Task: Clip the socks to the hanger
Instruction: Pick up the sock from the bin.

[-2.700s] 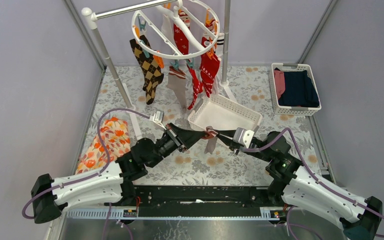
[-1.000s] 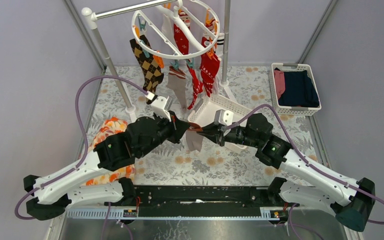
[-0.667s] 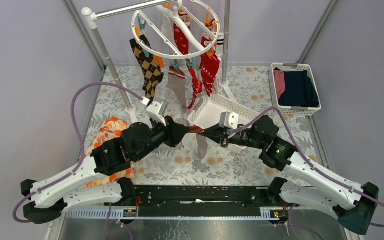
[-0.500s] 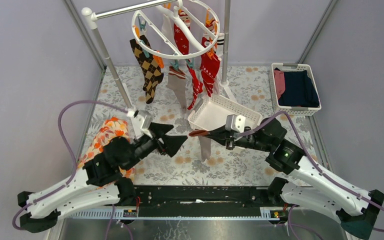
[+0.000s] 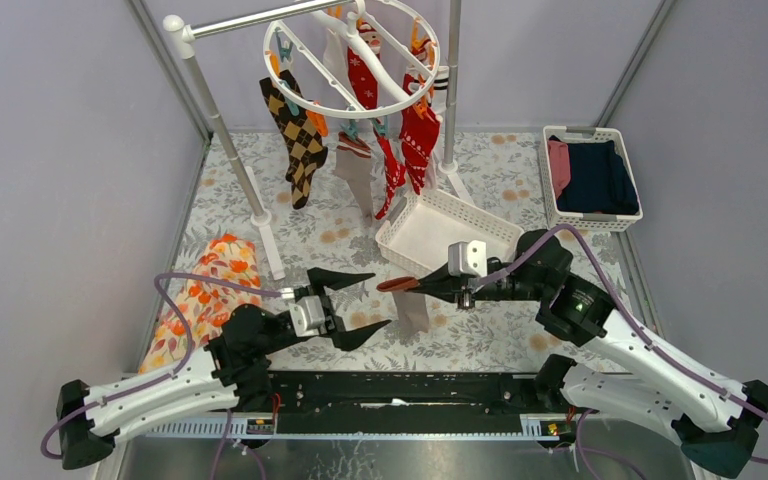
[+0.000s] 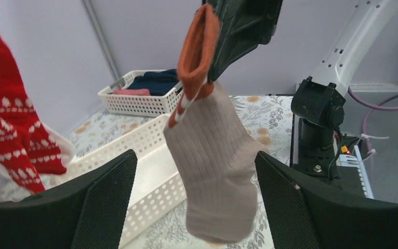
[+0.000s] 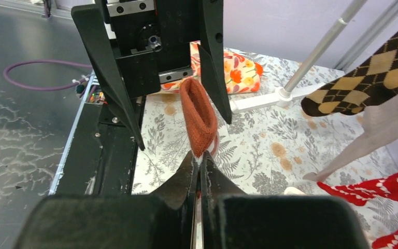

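Note:
A taupe-grey sock point(image 5: 412, 308) with an orange cuff point(image 7: 198, 116) hangs toe down above the table. My right gripper point(image 5: 412, 285) is shut on it just below the cuff. My left gripper point(image 5: 376, 300) stands open just left of the sock and does not touch it; in the left wrist view the sock point(image 6: 212, 161) hangs beyond its two fingers point(image 6: 106, 202). At the back, the round white hanger point(image 5: 352, 55) carries clipped socks: an argyle one point(image 5: 295, 130), red patterned ones point(image 5: 415, 135) and a taupe one point(image 5: 358, 172).
A white slatted basket point(image 5: 450, 235) lies tilted right behind the held sock. A second basket point(image 5: 590, 178) with navy and pink clothes stands at the back right. An orange floral cloth point(image 5: 205, 295) lies at the left. The grey pole point(image 5: 225, 130) slants down to a white foot.
My left gripper let go of the sock, opened wide and drew back toward the near left. The right gripper kept its hold and the sock now hangs from it alone.

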